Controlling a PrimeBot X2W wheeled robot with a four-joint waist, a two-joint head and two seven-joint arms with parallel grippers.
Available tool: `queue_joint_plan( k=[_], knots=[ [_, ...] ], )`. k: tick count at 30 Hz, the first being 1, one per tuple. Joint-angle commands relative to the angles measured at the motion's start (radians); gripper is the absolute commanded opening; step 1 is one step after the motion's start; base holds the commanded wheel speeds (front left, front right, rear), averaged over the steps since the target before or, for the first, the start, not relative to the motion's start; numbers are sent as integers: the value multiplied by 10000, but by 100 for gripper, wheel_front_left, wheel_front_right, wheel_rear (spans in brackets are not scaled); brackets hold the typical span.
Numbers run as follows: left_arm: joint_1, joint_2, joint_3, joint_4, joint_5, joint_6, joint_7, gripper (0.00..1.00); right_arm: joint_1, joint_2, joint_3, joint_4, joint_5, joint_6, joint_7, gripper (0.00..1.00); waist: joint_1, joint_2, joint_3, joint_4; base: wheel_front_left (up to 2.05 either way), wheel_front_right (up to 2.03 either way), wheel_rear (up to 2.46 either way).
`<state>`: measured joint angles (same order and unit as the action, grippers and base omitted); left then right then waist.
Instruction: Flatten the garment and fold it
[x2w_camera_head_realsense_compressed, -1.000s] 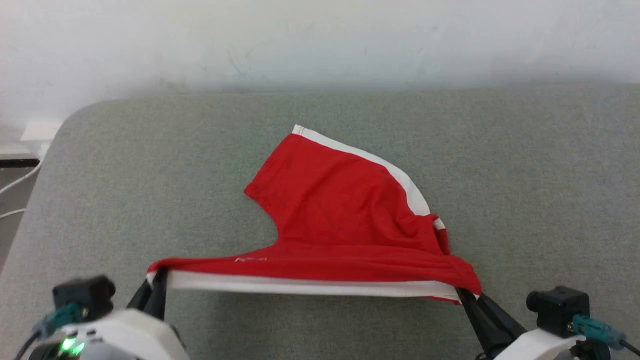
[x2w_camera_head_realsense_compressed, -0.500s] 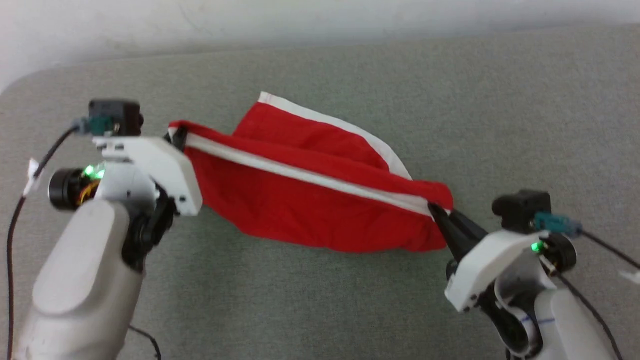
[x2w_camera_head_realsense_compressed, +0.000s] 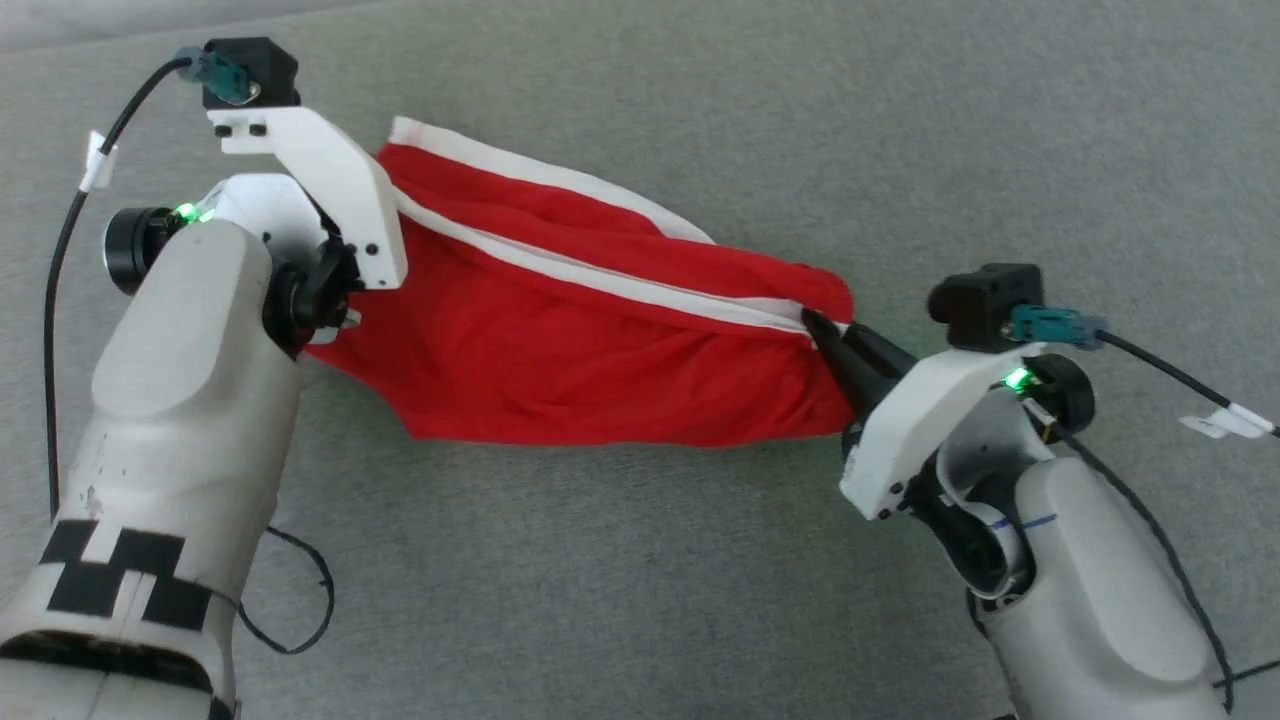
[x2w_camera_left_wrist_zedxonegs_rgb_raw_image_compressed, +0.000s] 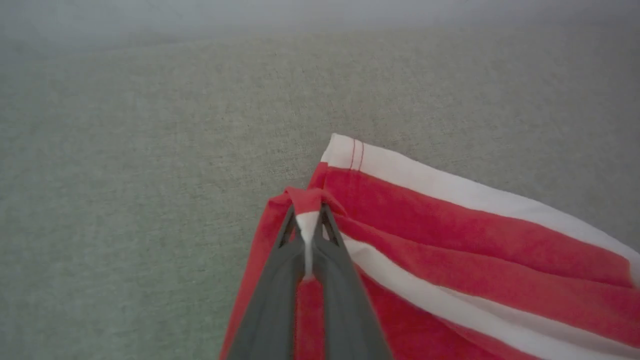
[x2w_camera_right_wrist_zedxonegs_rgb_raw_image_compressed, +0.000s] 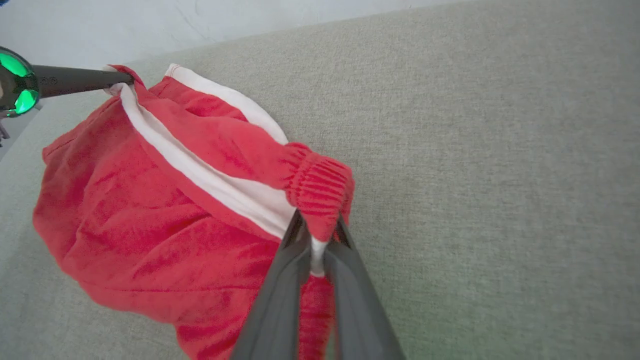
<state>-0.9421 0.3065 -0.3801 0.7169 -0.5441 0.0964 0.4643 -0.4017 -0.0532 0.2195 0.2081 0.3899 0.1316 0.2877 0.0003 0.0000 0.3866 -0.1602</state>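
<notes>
The garment (x2w_camera_head_realsense_compressed: 560, 350), red shorts with white bands, hangs stretched between both grippers above the grey cushion. My left gripper (x2w_camera_left_wrist_zedxonegs_rgb_raw_image_compressed: 307, 220) is shut on a corner where red cloth meets a white band (x2w_camera_left_wrist_zedxonegs_rgb_raw_image_compressed: 450, 192). In the head view its fingers are hidden behind the white wrist mount (x2w_camera_head_realsense_compressed: 340, 190). My right gripper (x2w_camera_head_realsense_compressed: 815, 325) is shut on the gathered elastic waistband (x2w_camera_right_wrist_zedxonegs_rgb_raw_image_compressed: 320, 185) at the garment's other end. The lower red cloth sags toward the cushion between the arms. From the right wrist, the left gripper's dark fingers (x2w_camera_right_wrist_zedxonegs_rgb_raw_image_compressed: 80, 80) show pinching the far corner.
The grey fabric cushion (x2w_camera_head_realsense_compressed: 900, 120) spreads all around the garment. A pale wall (x2w_camera_right_wrist_zedxonegs_rgb_raw_image_compressed: 150, 20) runs behind it. Black cables (x2w_camera_head_realsense_compressed: 60, 250) hang from both wrist cameras.
Both arms have lowered the white-banded edge and carried it away from me, over the far leg. The head camera has tilted down, so the arms show more fully.
</notes>
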Motion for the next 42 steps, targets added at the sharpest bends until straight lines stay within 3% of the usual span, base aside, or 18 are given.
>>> queue_joint_plan(
  k=[1,2,3,4,11,19,23,32,42],
  knots=[
    [-232,-55,3,315,17,-94,-129,0,-173,24,111,134,95,-9,-92,29,-3,0,347,-365,0,0,0],
    [-331,-107,43,585,-50,-160,-213,2,-222,25,222,237,147,-9,-136,49,-3,0,348,-390,0,0,0],
    [-411,-165,80,837,-140,-264,-260,34,-246,25,329,326,271,-9,-167,84,-3,0,344,-405,0,0,0],
    [-475,-207,133,1058,-226,-346,-343,100,-278,25,433,400,295,-9,-211,100,-3,0,338,-416,0,0,0],
    [-563,-334,483,1896,-667,-913,-1460,100,22,-218,838,319,357,-9,-1265,100,-3,0,-33,-157,0,0,0],
    [210,100,778,1685,-1045,-1518,-2302,100,1601,-370,-109,-941,-542,-9,-3220,100,-3,0,-1097,385,0,0,0],
    [823,572,621,1319,-1081,-1710,-1685,100,2566,-234,-569,-1769,-1186,-9,-3613,100,-3,0,-1549,508,0,0,0],
    [1980,1229,-88,-21,-1257,-1944,862,100,3729,-42,-661,-3193,-1913,-9,-3097,100,-3,0,-1660,176,0,0,0],
    [2024,1090,-604,339,-1083,-1648,1836,100,3698,4,-407,-3411,-1840,-9,-2914,100,-3,0,-1158,-714,0,0,0]
  ],
)
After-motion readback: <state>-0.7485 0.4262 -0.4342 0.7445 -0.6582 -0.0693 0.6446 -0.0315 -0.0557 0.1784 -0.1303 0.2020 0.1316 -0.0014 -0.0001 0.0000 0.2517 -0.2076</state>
